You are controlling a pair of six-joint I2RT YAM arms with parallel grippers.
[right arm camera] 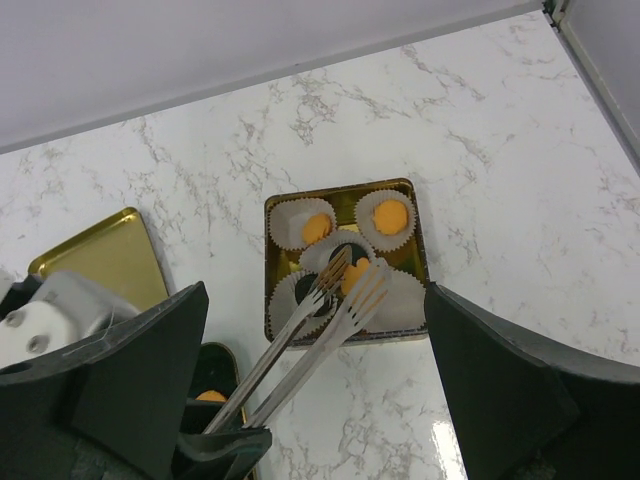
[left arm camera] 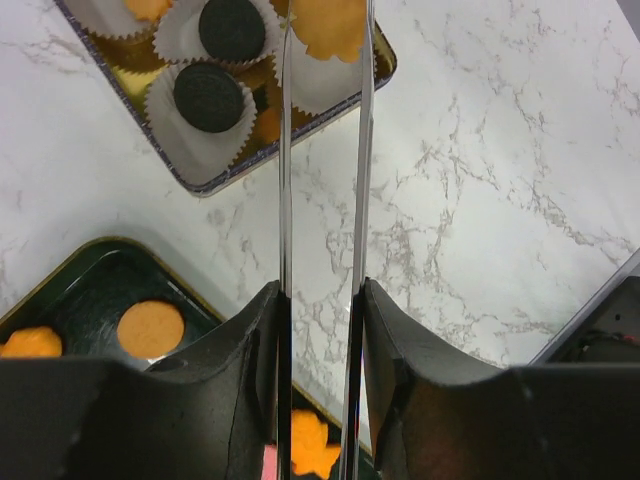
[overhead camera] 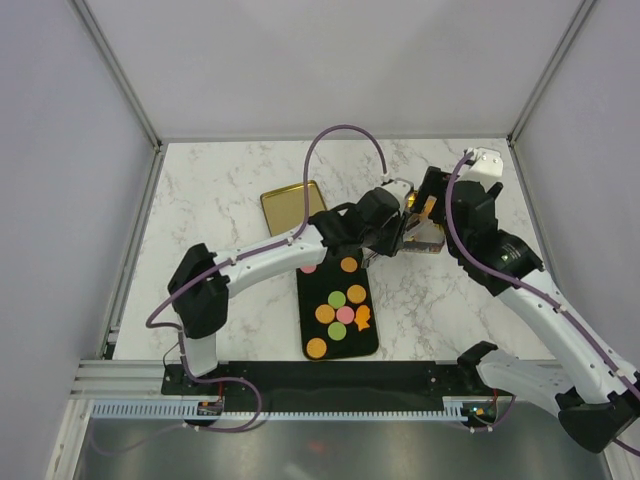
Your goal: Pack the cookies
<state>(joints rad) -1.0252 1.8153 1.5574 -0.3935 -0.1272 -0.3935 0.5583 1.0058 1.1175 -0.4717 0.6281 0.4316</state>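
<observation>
Left wrist view: one orange cookie (left arm camera: 325, 25) sits between the tips of the tongs (left arm camera: 283, 200), over a paper cup (left arm camera: 200, 150) inside the tin (right arm camera: 345, 197). Other cookies (overhead camera: 345, 315) lie on the black tray (overhead camera: 365, 345), just beside the tin. Left gripper (left arm camera: 320, 330) pinches the tongs; right gripper (right arm camera: 320, 350) hangs above the tin, spread wide and empty. I judge this as the placing step; next the tongs must loosen gently. Their tips are cut off, so whether the cookie already rests is unclear
</observation>
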